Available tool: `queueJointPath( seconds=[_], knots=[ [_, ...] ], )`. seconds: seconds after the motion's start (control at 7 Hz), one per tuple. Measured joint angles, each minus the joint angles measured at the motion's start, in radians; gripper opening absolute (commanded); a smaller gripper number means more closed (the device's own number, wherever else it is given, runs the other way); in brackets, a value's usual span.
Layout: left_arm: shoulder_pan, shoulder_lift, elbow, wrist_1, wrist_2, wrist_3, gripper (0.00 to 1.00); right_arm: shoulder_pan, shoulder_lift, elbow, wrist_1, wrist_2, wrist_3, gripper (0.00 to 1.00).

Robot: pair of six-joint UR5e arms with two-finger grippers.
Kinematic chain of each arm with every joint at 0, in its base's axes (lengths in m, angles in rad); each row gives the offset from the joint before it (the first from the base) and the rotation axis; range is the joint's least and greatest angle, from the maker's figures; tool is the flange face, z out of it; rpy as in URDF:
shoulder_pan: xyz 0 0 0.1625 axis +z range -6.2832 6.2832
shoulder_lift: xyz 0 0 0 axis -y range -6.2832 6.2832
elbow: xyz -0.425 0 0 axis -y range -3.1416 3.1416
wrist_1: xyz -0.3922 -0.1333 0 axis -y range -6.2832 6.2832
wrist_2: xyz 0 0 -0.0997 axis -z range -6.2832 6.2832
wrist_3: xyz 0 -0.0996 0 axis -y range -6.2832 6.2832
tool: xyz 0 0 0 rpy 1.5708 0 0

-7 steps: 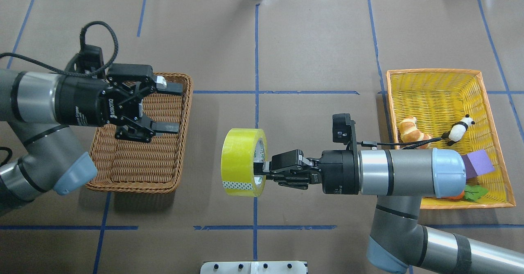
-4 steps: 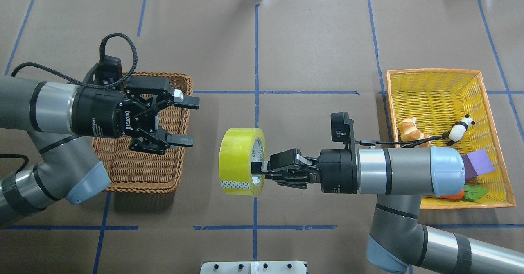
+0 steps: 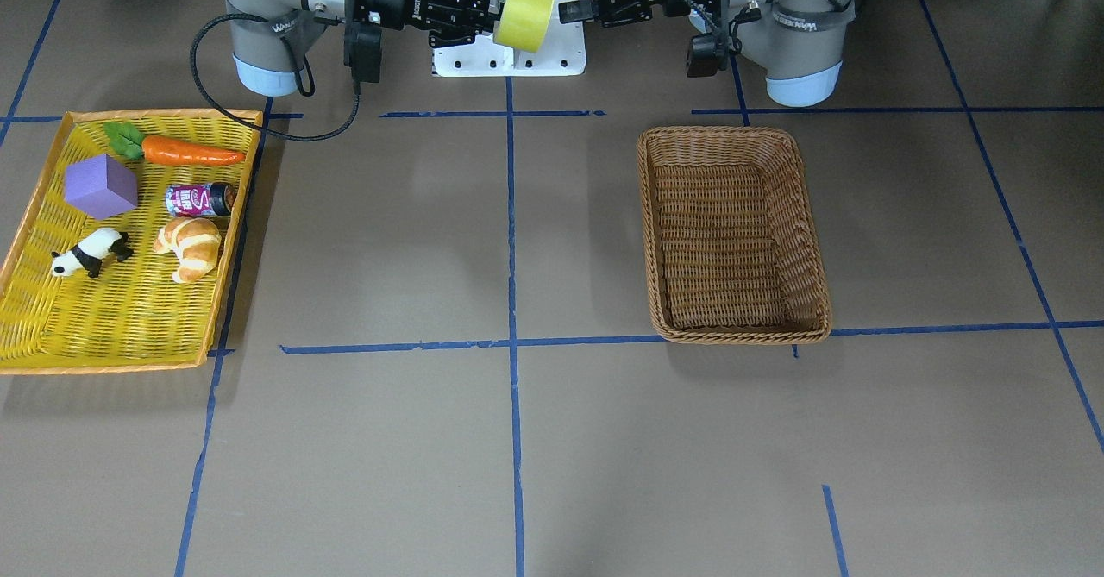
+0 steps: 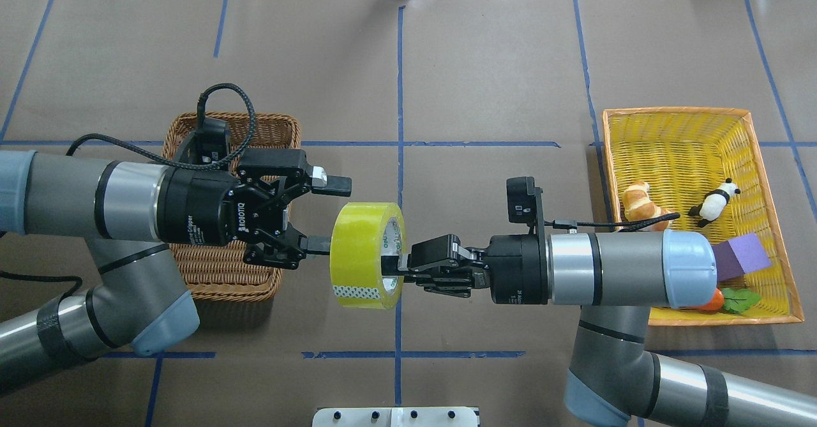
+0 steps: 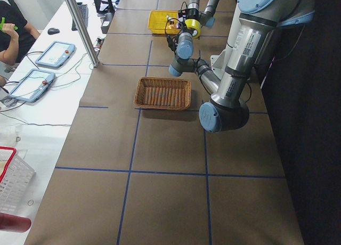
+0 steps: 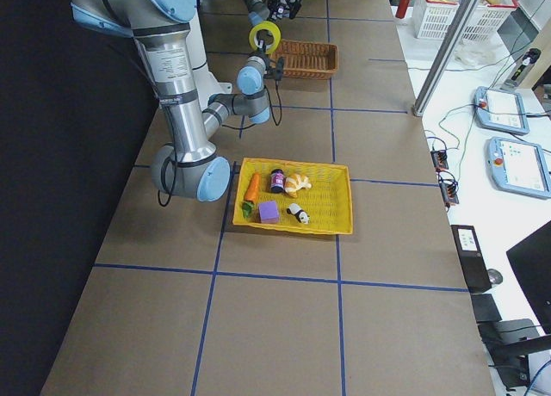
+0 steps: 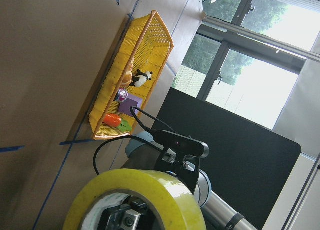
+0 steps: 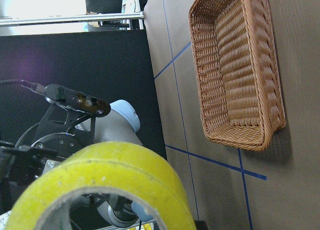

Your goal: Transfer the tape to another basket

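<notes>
so in the last second the left arm has swung off its spot over the basket [image 4: 274, 117] and run straight out toward the middle; the left gripper [image 4: 338, 215] now sits right up against the tape [image 4: 364, 254], where a moment ago there was a clear gap between them; the right gripper [image 4: 394, 265] has nudged the roll a bit toward it too; i read that as a handover about to close, not done yet; the tape is up in the air over the table [image 4: 485, 63] by the centre line, standing on edge, well clear of the basket and of the yellow tray [image 4: 676, 110]; the right fingers are clenched on the roll's wall, one inside the core; the left fingers are spread wide, one above the roll's top edge and one at its left face, though from overhead i can't tell if either is touching; both forearms lie roughly level, wrists aimed at each other, the left one crossing above the basket.
</notes>
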Motion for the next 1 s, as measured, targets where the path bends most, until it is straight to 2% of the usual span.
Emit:
queueJointPath(
  seconds=[1.0],
  knots=[
    [0.033, -0.02, -0.001, 0.008, 0.023, -0.001, 1.0, -0.02, 0.009, -0.009, -0.006, -0.011, -0.002, 0.0]
  ],
)
